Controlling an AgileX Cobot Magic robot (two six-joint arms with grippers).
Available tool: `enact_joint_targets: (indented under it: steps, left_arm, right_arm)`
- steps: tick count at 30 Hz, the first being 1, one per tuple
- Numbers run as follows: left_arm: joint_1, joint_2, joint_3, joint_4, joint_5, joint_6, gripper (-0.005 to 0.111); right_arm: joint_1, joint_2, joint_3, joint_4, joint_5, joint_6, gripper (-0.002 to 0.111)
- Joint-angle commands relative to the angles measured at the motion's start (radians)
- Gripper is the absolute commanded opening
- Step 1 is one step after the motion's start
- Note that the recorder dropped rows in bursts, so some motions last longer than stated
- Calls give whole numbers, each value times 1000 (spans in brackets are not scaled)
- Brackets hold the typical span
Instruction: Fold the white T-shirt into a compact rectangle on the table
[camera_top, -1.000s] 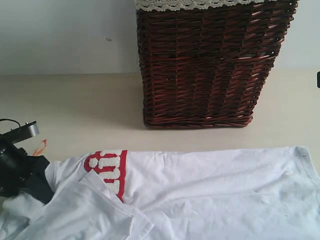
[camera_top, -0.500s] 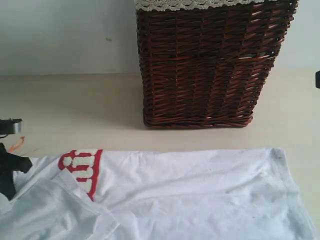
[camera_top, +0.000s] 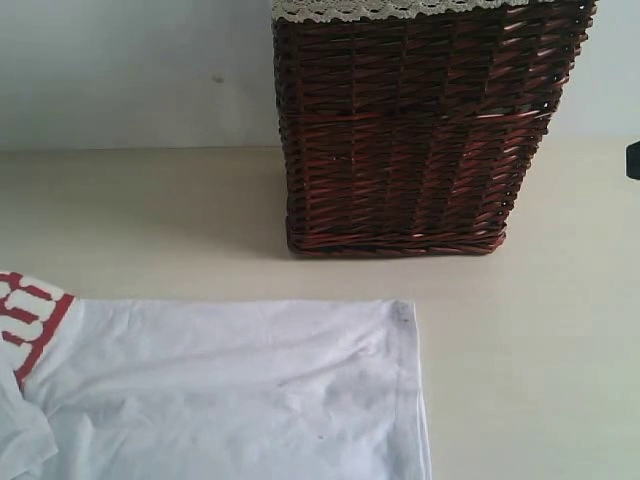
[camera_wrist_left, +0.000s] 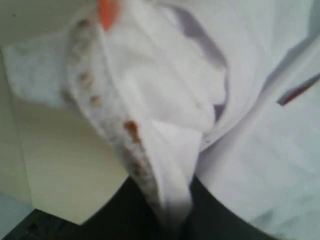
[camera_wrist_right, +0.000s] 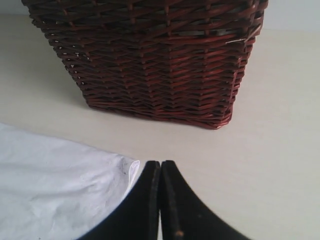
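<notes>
The white T-shirt (camera_top: 230, 390) lies mostly flat on the near left of the table (camera_top: 520, 350), nearer than the wicker basket (camera_top: 420, 130), its hem corner toward the middle. Our left gripper (camera_wrist_left: 172, 220) is pinched narrow on a bunched fold of the shirt, while our right gripper (camera_wrist_right: 160, 167) hangs closed and empty near that corner. We judge the cloth light and limp, quick to drag and wrinkle, so we would take it at 2 corners along a hem.
</notes>
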Motion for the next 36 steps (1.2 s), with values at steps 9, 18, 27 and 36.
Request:
enact_joint_targets:
  steps: [9,18,27,36]
  left_arm:
    - [-329,-15,-74,-570,-112,45,0]
    - [-745,70,-94,-828,-472,13,0]
    - [-1079,264,-182,-823,-762,53,74]
    - [-1075,165,-257,-585,-519,76,33]
  right_arm:
    - [1,2,6,33,3,-23,0]
    - [1,2,6,59,19,-47,0]
    - [1,2,6,111,31,-91,0]
    - [1,2,6,111,31,-107,0]
